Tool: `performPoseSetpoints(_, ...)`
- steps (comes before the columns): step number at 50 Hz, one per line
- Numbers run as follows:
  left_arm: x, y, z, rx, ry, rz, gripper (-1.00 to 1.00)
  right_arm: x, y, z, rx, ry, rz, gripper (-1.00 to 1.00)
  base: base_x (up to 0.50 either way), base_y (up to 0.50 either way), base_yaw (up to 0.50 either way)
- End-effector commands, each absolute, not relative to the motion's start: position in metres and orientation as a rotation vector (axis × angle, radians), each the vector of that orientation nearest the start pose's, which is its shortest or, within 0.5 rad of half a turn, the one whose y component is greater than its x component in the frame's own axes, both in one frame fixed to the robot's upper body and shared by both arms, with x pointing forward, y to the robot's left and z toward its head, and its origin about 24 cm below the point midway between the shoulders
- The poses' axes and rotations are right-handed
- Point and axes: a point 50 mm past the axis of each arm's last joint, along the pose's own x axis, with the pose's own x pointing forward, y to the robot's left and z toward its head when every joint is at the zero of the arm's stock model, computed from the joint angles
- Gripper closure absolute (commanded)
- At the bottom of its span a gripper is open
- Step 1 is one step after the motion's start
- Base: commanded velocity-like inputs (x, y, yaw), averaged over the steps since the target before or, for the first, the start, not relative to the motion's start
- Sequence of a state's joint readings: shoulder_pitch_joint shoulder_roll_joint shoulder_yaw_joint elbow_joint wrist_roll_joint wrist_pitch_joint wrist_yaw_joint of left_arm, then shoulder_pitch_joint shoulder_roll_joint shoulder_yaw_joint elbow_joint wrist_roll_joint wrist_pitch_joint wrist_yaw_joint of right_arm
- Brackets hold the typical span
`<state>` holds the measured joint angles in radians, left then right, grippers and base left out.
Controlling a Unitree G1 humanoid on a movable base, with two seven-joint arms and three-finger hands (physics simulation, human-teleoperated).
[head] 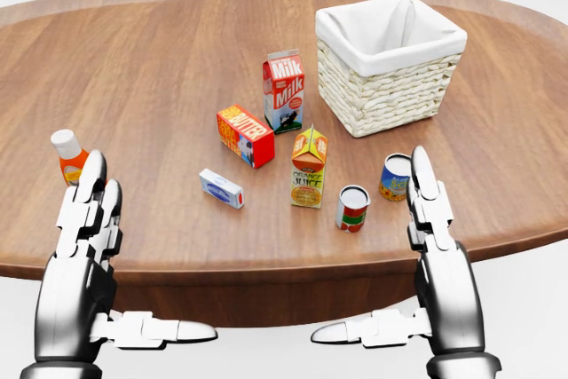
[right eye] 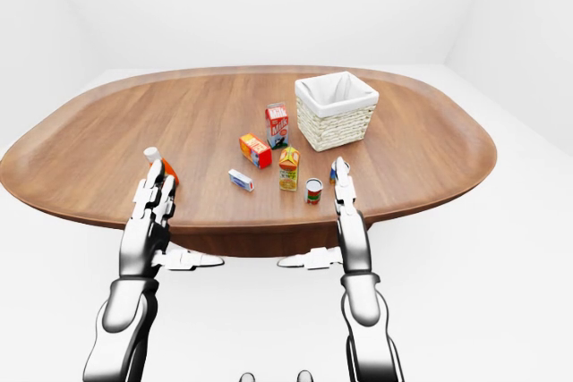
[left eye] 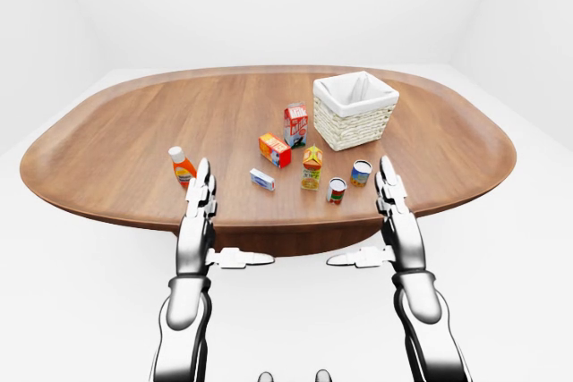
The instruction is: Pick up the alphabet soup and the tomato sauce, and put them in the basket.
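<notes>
Both hands spread open; alphabet soup and tomato sauce stand upright.

I saw my left hand and right hand, fingers spread, hovering over the table edge, basket beyond.

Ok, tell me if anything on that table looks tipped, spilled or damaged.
Nothing stands out. The milk carton, orange juice, both cans and ketchup bottle stand upright; the basket sits square. Only the butter box and small white box lie flat.
</notes>
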<state>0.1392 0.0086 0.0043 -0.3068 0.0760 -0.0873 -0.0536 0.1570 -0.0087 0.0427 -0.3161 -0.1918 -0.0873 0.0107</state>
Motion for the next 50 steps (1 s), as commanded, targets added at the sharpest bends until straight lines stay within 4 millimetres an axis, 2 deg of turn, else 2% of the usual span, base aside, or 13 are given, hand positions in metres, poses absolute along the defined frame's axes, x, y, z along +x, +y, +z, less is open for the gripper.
performPoseSetpoints(1, 0.2223, 0.1553, 0.0898, 0.098, -0.257, -0.02, -1.0, 0.2183, -0.147, 0.09, -0.205, -0.26, 0.003, -1.0, 0.0, 0.0, 0.0)
performPoseSetpoints(22, 0.2225, 0.155, 0.0897, 0.093, -0.258, -0.021, -1.0, 0.2182, -0.1472, 0.0903, -0.204, -0.261, 0.002, -1.0, 0.01, 0.0, 0.0)
performPoseSetpoints(50, 0.222, 0.155, 0.0891, 0.09, -0.255, -0.023, -1.0, 0.2182, -0.1474, 0.0878, -0.204, -0.25, 0.002, -1.0, 0.28, 0.0, 0.0)
